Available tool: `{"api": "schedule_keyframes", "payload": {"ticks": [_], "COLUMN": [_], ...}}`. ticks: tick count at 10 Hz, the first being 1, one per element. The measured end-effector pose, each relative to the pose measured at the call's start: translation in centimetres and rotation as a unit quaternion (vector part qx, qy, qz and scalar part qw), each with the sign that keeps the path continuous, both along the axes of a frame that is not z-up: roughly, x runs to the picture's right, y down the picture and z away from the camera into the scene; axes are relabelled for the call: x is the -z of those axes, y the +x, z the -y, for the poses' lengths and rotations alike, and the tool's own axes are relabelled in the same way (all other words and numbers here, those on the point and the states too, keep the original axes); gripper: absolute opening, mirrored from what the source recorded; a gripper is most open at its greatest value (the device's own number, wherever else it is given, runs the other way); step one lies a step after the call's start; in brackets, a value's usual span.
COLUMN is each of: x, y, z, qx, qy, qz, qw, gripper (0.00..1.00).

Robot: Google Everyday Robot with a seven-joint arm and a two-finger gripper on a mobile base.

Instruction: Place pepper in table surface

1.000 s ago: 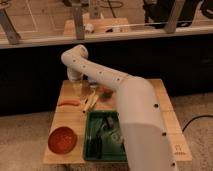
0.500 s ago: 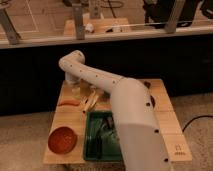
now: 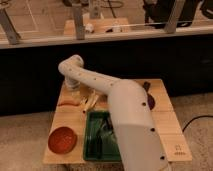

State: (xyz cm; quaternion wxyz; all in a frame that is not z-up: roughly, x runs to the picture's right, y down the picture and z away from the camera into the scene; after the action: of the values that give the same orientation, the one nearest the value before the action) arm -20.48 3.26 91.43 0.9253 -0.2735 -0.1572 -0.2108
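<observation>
The pepper point(image 3: 67, 103), slender and red-orange, lies flat on the light wooden table surface point(image 3: 67, 122) near its far left side. My gripper point(image 3: 74, 89) hangs just above and behind the pepper at the end of the white arm, which bends over the table's far left corner. The gripper is open, nothing shows between its fingers, and it stands apart from the pepper.
A round red bowl point(image 3: 62, 140) sits at the front left. A green tray point(image 3: 92, 145) with dark items fills the front middle. Pale yellowish pieces point(image 3: 90, 100) lie right of the pepper. A dark purple object point(image 3: 150, 102) rests at the right edge.
The arm's bend has shifted slightly over the far left corner. The pepper stays lying in the same spot on the table.
</observation>
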Motion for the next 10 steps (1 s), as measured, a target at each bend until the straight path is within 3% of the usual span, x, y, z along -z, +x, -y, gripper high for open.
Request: {"api": "schedule_keyframes", "payload": {"ticks": [10], "x": [-2.4], "y": [-0.5], "z": [-3.9], "qx": [0.007], "qy": [-0.032], "qz": [-0.016], "qw": [0.9994], "gripper": [0.8]}}
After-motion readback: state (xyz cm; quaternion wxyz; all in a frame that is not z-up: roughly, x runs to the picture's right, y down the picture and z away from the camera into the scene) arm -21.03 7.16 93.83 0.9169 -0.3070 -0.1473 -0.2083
